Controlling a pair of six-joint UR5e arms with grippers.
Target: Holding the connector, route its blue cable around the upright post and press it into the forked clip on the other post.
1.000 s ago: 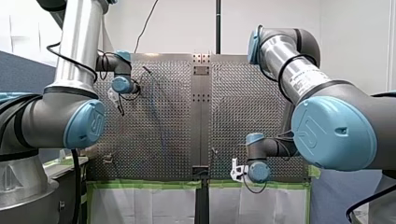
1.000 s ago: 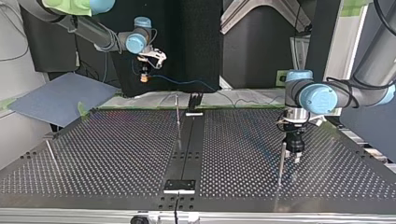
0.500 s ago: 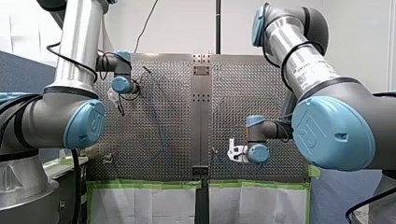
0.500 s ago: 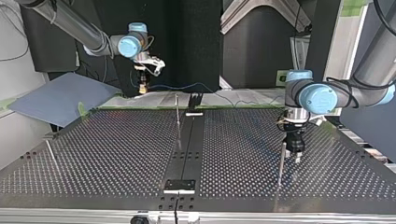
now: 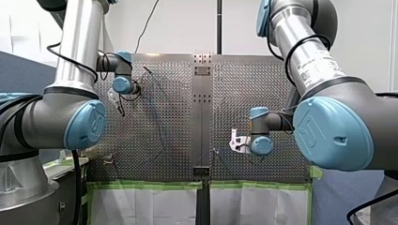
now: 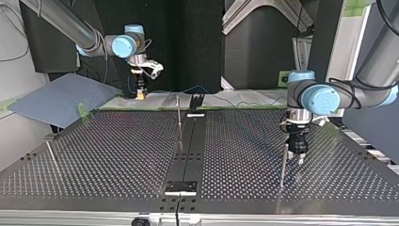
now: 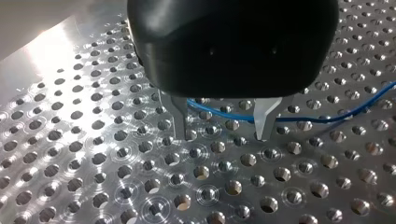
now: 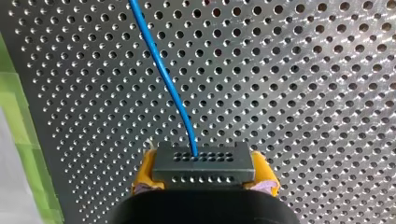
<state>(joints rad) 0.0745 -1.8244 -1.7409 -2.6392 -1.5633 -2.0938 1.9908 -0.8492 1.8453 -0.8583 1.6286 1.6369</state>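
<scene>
The dark grey rectangular connector point(image 8: 203, 161) lies crosswise between the yellow pads point(image 8: 144, 170) of my right gripper point(image 8: 204, 173), clamped, long axis pad to pad; its thin blue cable point(image 8: 163, 77) leaves straight ahead over the perforated metal table point(image 8: 303, 93); in the top view it hangs far left, by the table's far edge; my left gripper point(image 7: 222, 133) stands parted, empty, cable behind its fingers.

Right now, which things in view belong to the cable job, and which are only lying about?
Job: connector, shut in my right claw; blue cable; thin posts on the perforated table.
Lying about: blue-grey sheet beside the table; green tape at its edge.
</scene>
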